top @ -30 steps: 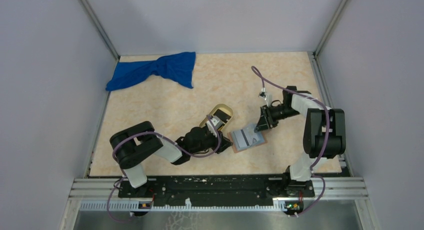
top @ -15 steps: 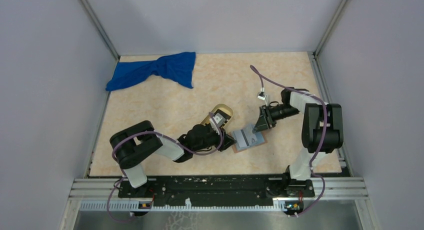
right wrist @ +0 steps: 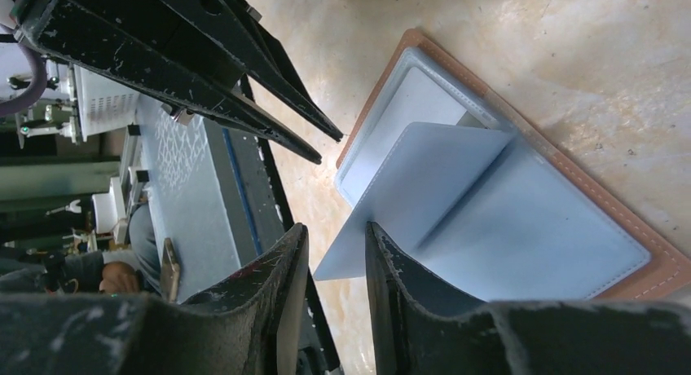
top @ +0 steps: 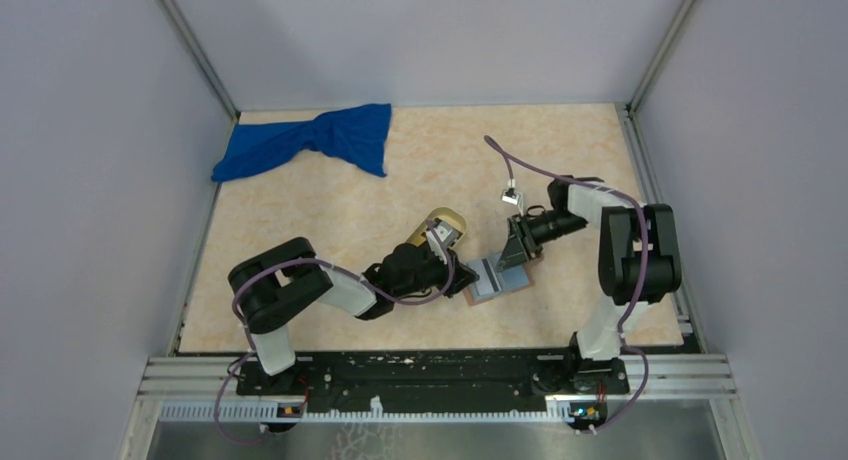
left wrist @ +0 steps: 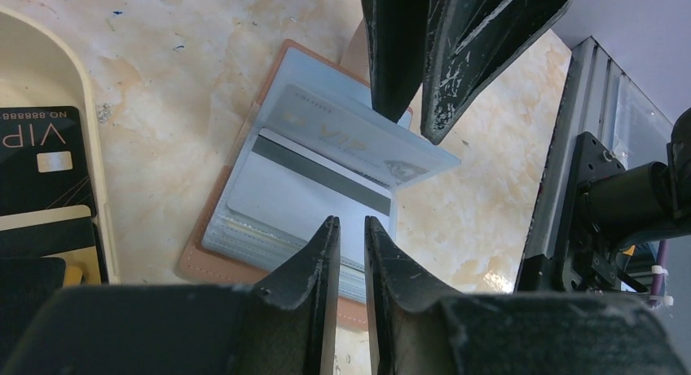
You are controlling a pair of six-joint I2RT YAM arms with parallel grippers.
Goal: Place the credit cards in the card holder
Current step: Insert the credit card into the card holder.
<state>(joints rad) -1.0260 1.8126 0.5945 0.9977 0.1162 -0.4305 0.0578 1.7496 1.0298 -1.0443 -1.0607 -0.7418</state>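
The card holder (top: 497, 277) lies open on the table, reddish-brown outside (left wrist: 213, 265), blue-grey inside (right wrist: 530, 244). A grey card (left wrist: 314, 183) with a dark stripe lies flat in it. One clear leaf (left wrist: 358, 143) with a pale card inside stands lifted. My right gripper (top: 511, 257) is open, and the leaf's edge (right wrist: 424, 187) rests against one finger. My left gripper (left wrist: 352, 228) is at the holder's near edge, empty, with only a narrow gap between its jaws. A black VIP card (left wrist: 37, 159) lies in the oval tan tray (left wrist: 91, 175).
The tan tray (top: 445, 220) sits just left of the holder and behind my left gripper. A crumpled blue cloth (top: 310, 140) lies at the far left. Grey walls close in the table on three sides.
My right gripper has moved a little left over the holder and now props up a leaf. My left gripper has reached a little further right to the holder's edge.
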